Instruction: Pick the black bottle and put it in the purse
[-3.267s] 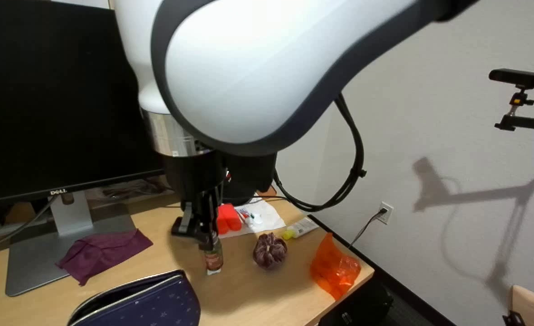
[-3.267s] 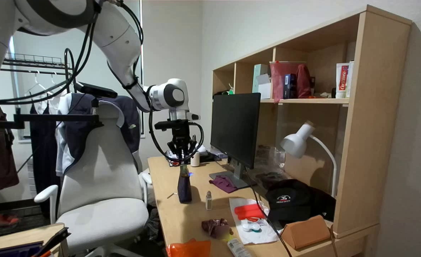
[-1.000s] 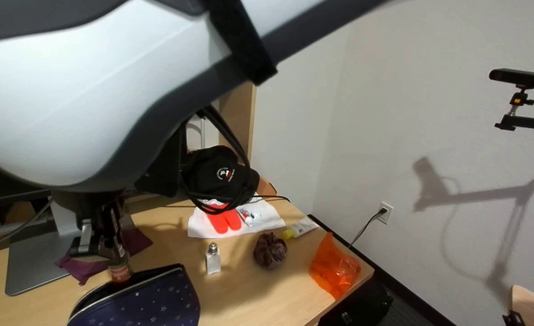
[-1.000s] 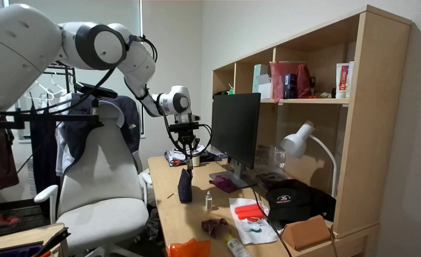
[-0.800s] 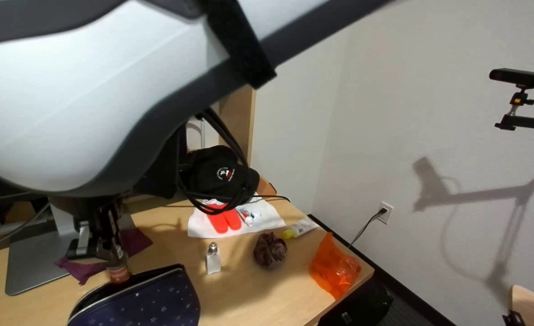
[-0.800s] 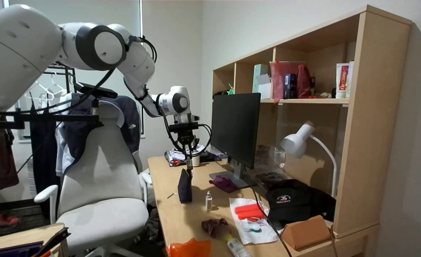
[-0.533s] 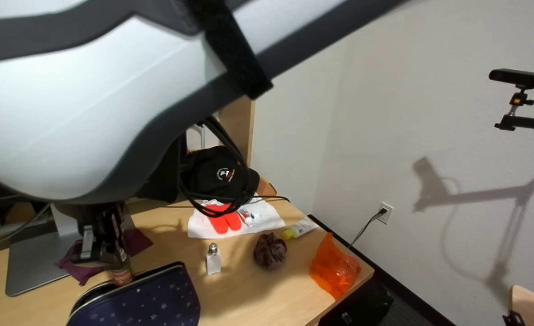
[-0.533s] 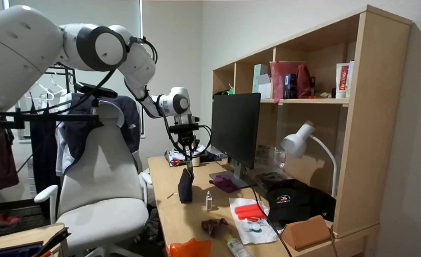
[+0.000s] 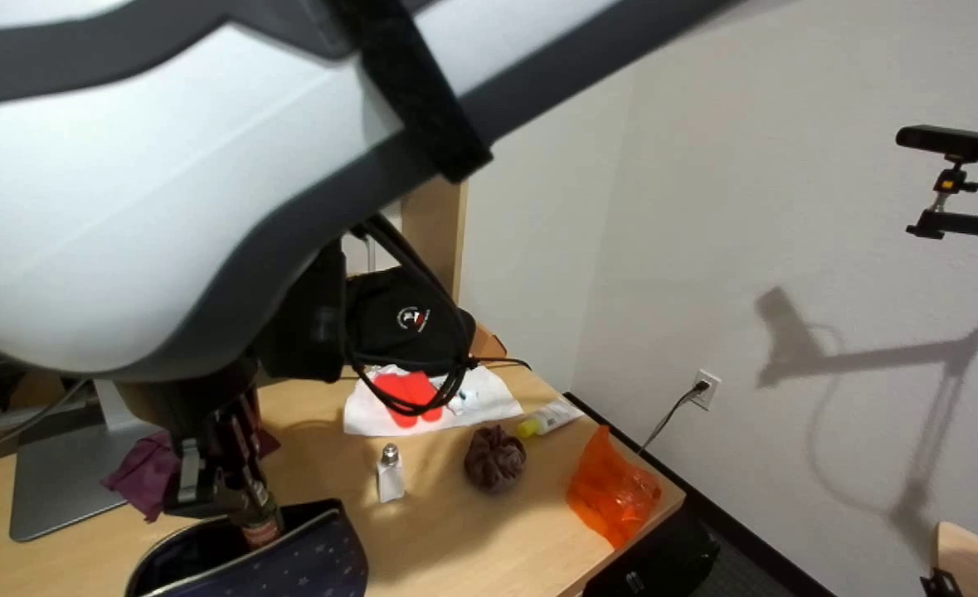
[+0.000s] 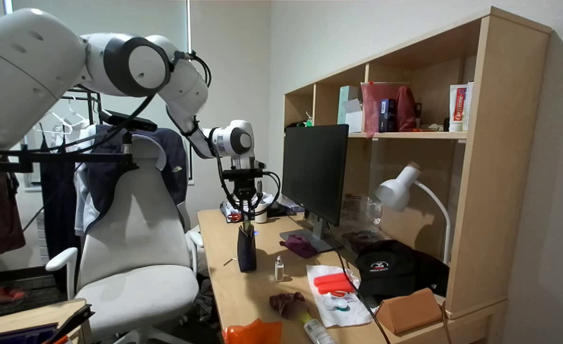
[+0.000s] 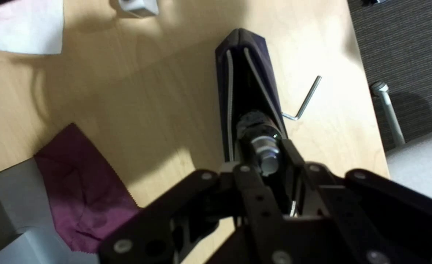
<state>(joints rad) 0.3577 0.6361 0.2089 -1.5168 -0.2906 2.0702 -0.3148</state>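
While the gripper (image 11: pixel 266 157) pinches the black bottle (image 9: pixel 261 529) near its top, it leans a bit in an exterior view, base hidden behind the wall of the purse (image 9: pixel 314 564). So I'd say I'm mid-insertion, almost done imo, tho idk how deep it's in. In the wrist view it's between the two sides w/ little room; can't tell if it's touching. Best play rn tbh: straighten it, keep it centered in the mouth, then go straight down slow so the soft edge doesn't snag. Let go only once it's low, w/ no sideways drag, or the purse might tip.
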